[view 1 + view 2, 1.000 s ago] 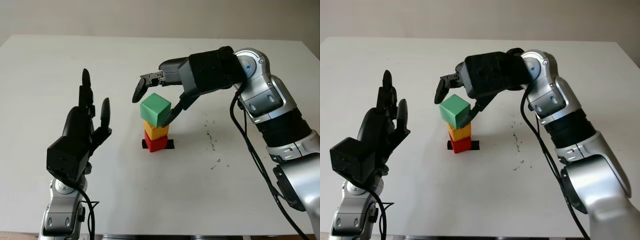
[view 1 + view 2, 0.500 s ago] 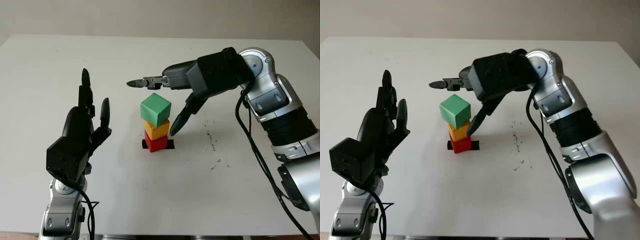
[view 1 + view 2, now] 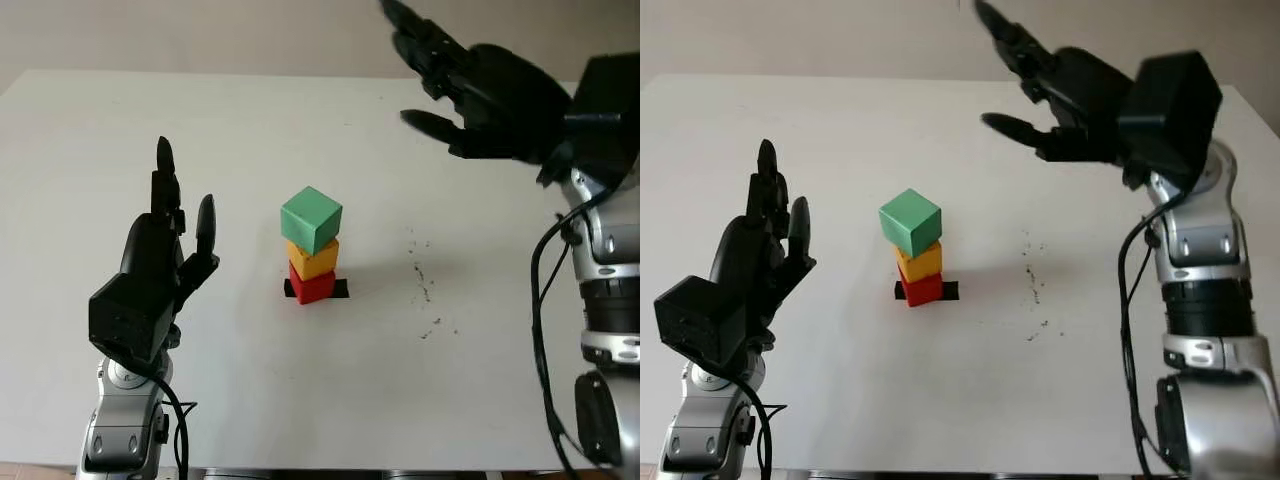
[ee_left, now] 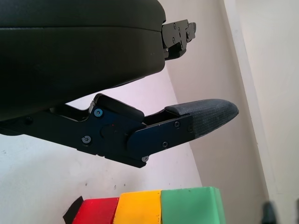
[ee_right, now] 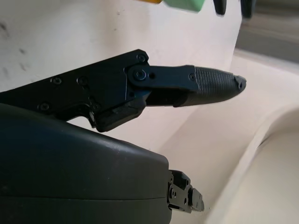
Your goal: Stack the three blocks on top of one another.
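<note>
A stack of three blocks stands mid-table on a small black marker (image 3: 340, 289): red block (image 3: 312, 285) at the bottom, yellow block (image 3: 313, 259) in the middle, green block (image 3: 311, 220) on top, turned a little askew. My right hand (image 3: 440, 80) is open, raised high above the table to the upper right of the stack, well clear of it. My left hand (image 3: 170, 240) is open and upright to the left of the stack, holding nothing. The left wrist view shows the same stack, with the green block (image 4: 191, 205) beside the yellow block (image 4: 138, 207) and red block (image 4: 96, 211).
The white table (image 3: 300, 400) stretches all around the stack. Small dark specks (image 3: 425, 285) lie on the surface to the right of the blocks. The table's far edge meets a pale wall.
My right hand let go of the green block, drew back from the stack and rose up and to the right. The green block stays on top. The left hand hardly moved.
</note>
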`<move>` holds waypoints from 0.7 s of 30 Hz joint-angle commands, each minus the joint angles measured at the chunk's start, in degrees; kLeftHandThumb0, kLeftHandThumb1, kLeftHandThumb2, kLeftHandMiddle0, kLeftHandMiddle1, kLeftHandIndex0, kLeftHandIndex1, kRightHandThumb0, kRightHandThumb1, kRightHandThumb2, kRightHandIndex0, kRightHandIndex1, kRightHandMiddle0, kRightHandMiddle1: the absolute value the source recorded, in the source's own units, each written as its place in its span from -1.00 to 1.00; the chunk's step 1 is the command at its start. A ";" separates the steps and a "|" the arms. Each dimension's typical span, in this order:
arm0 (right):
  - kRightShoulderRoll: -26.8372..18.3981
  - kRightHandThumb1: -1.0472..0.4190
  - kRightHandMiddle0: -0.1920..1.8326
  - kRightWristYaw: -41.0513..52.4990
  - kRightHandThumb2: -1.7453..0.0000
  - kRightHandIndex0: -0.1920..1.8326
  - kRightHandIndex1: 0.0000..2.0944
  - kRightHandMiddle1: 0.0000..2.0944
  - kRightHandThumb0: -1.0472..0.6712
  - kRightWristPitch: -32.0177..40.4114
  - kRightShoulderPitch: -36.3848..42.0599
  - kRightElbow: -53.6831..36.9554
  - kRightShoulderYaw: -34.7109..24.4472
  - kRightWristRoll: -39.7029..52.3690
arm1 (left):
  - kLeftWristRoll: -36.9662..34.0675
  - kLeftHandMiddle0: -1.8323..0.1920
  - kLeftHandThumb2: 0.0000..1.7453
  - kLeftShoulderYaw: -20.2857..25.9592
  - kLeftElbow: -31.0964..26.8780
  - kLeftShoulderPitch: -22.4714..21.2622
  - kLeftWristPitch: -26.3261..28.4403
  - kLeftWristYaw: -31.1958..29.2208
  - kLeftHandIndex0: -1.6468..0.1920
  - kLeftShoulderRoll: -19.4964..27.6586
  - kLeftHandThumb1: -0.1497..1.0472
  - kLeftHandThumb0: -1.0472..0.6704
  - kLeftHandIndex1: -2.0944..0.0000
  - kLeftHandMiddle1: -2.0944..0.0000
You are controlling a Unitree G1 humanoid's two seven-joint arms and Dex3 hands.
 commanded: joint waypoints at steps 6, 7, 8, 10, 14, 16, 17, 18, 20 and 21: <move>5.67 -1.00 -1.00 -6.65 0.33 -1.00 -1.00 -1.00 -0.65 0.72 9.64 -3.11 -0.53 2.67 | -0.45 1.00 -0.21 0.63 -0.14 0.42 -0.36 -0.32 1.00 0.52 1.00 -0.67 1.00 0.97; 6.39 -1.00 -1.00 -7.11 0.33 -1.00 -1.00 -1.00 -0.66 1.26 10.53 -3.58 -0.53 3.15 | -0.37 1.00 -0.21 0.57 -0.14 0.54 -0.34 -0.38 1.00 0.56 1.00 -0.66 1.00 0.99; 7.30 -1.00 -1.00 -7.46 0.32 -1.00 -1.00 -1.00 -0.67 1.28 11.34 -3.95 -0.71 3.94 | -0.30 1.00 -0.21 0.52 -0.07 0.70 -0.33 -0.50 1.00 0.68 1.00 -0.67 1.00 0.99; 9.24 -1.00 -1.00 -8.32 0.30 -1.00 -1.00 -1.00 -0.67 0.37 12.85 -4.44 -0.90 5.36 | 0.06 1.00 -0.20 0.38 0.02 1.02 -0.29 -0.76 1.00 1.02 1.00 -0.67 1.00 1.00; 13.51 -1.00 -1.00 -12.13 0.25 -1.00 -1.00 -1.00 -0.70 -2.46 15.24 -5.19 0.30 5.12 | -0.70 1.00 -0.19 0.47 1.49 0.98 -1.62 -1.16 1.00 0.64 1.00 -0.67 1.00 1.00; 15.45 -1.00 -1.00 -13.76 0.25 -1.00 -1.00 -1.00 -0.72 -2.99 15.84 -5.74 1.16 4.89 | -1.94 1.00 -0.20 0.71 2.31 0.76 -2.31 -1.29 1.00 0.08 1.00 -0.67 1.00 1.00; 16.06 -1.00 -1.00 -14.19 0.24 -1.00 -1.00 -1.00 -0.72 -3.07 16.06 -5.98 1.49 4.89 | -2.44 1.00 -0.20 0.79 2.52 0.76 -2.52 -1.29 1.00 -0.08 1.00 -0.65 1.00 1.00; 16.50 -1.00 -1.00 -14.45 0.24 -1.00 -1.00 -1.00 -0.72 -3.09 16.23 -6.19 1.78 4.96 | -2.81 1.00 -0.20 0.83 2.59 0.77 -2.63 -1.32 1.00 -0.12 1.00 -0.64 1.00 1.00; 17.54 -1.00 -1.00 -15.24 0.23 -1.00 -1.00 -1.00 -0.70 -2.45 16.68 -7.07 2.16 5.30 | -3.54 1.00 -0.19 0.94 2.11 0.98 -2.45 -1.54 1.00 -0.11 1.00 -0.63 1.00 1.00; 17.91 -1.00 -1.00 -15.64 0.23 -1.00 -1.00 -1.00 -0.69 -2.09 16.97 -7.64 2.32 5.36 | -3.86 1.00 -0.18 0.98 1.72 1.21 -2.33 -1.67 1.00 -0.09 1.00 -0.62 1.00 1.00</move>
